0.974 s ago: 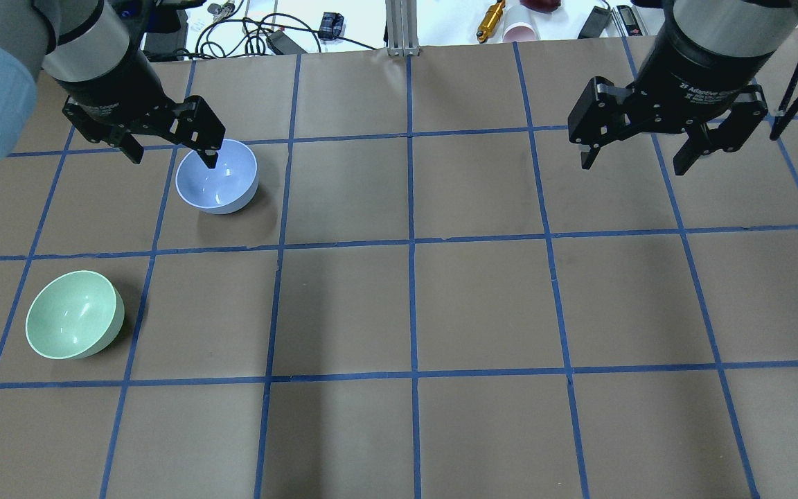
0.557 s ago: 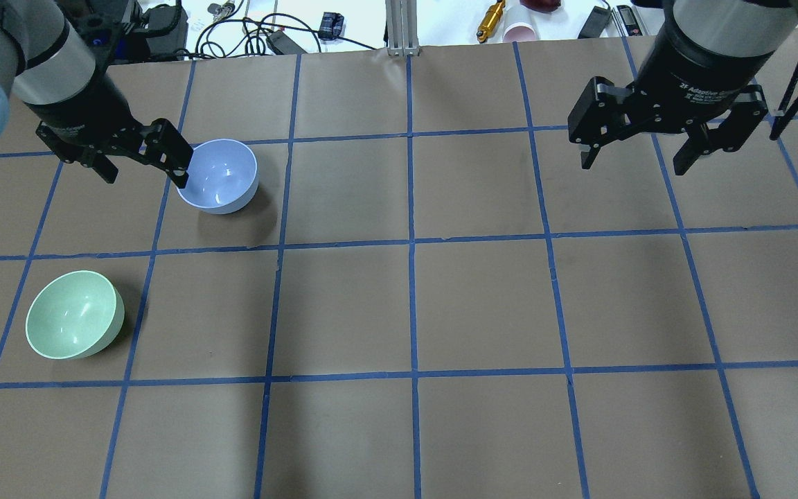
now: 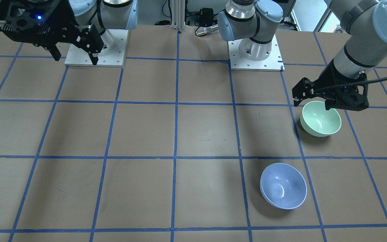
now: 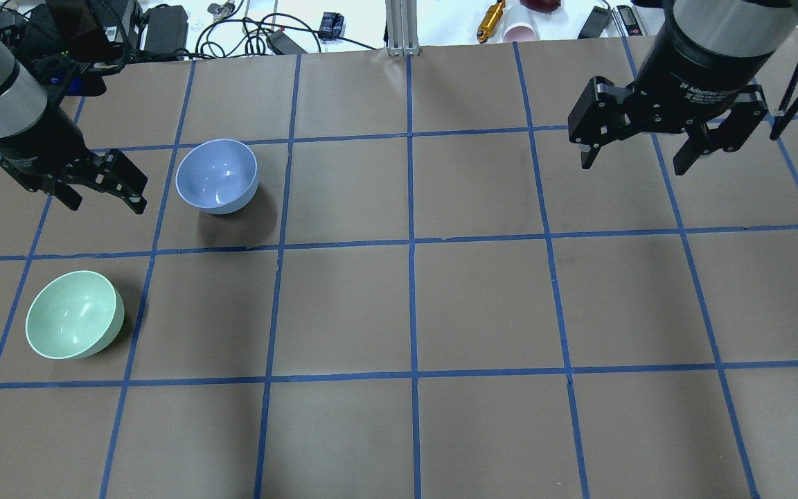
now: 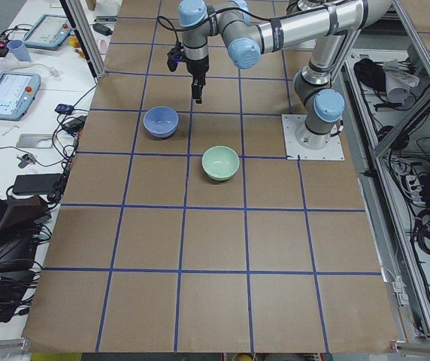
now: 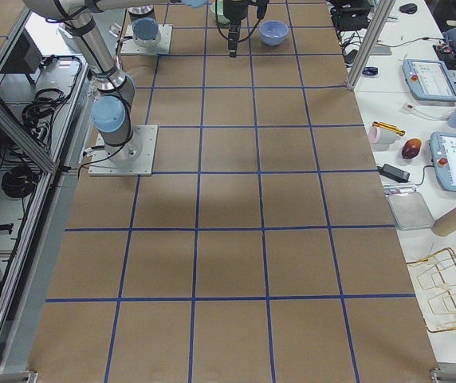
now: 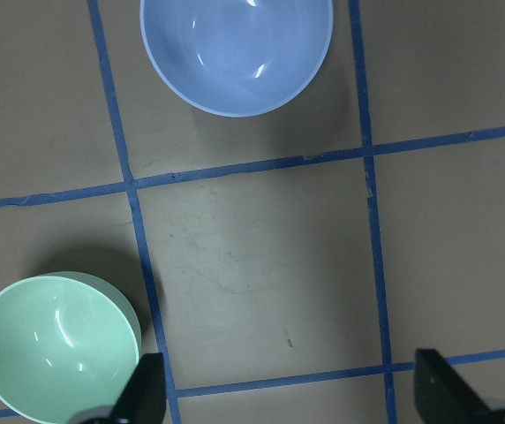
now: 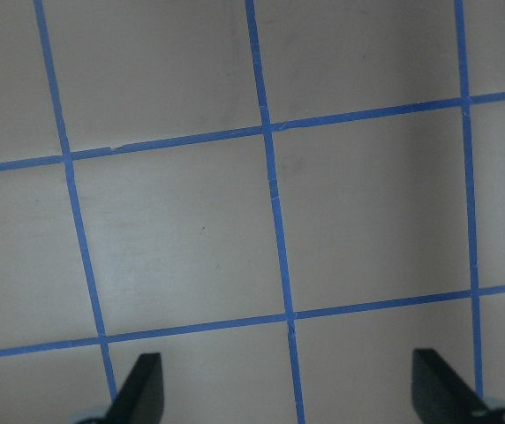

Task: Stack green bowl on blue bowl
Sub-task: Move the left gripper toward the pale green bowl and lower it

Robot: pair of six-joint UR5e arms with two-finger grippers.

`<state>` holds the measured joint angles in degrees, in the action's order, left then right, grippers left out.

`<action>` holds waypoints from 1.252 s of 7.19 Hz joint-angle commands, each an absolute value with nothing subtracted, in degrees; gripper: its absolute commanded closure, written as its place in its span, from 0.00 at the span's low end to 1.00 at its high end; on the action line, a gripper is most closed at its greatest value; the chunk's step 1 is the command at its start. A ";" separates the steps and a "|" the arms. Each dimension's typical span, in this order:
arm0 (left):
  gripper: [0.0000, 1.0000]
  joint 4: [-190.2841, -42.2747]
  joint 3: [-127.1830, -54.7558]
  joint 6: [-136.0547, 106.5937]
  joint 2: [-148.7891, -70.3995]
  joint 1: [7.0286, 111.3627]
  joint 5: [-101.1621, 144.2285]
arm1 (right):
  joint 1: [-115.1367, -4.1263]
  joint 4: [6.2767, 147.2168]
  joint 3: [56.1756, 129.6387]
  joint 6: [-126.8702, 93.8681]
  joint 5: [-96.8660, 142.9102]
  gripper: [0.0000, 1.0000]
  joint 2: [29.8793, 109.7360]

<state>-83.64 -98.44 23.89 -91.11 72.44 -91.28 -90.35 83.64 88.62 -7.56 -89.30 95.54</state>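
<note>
Left gripper: spread wide, nothing in it, hanging over the table at the left of the overhead frame. It touches neither bowl.

My left wrist view looks straight down between my two fingertips, which sit at the bottom edge of the frame. The green bowl is at lower left there, just beside one fingertip in the picture. The blue bowl is at the top, partly cut off by the edge.

Nearest, lower left of the overhead frame: the green bowl, upright, mouth up, inside one taped square.

Farther up and a little to the right, across a blue tape line: the blue bowl, also upright and empty. The two bowls stand apart, nothing stacked.

In the front-facing view my left gripper overlaps the green bowl's upper rim. I cannot tell the height from that view.

Far, upper right of the overhead frame: right gripper, also spread wide and empty, above bare table, well apart from both bowls.
</note>
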 commanded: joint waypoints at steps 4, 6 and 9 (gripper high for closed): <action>0.00 -75.79 -105.45 36.79 -92.20 57.86 -90.88 | -90.35 83.67 88.68 -7.56 -89.30 0.00 95.54; 0.00 -71.31 -108.96 39.63 -92.72 53.64 -90.70 | -90.35 83.67 88.68 -7.56 -89.30 0.00 95.54; 0.00 -65.92 -112.40 46.40 -96.05 46.79 -87.64 | -90.26 83.67 88.59 -7.56 -89.30 0.00 95.54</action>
<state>-67.20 -111.22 44.72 -94.73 49.74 -88.96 -90.33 83.61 88.66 -7.56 -89.30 95.54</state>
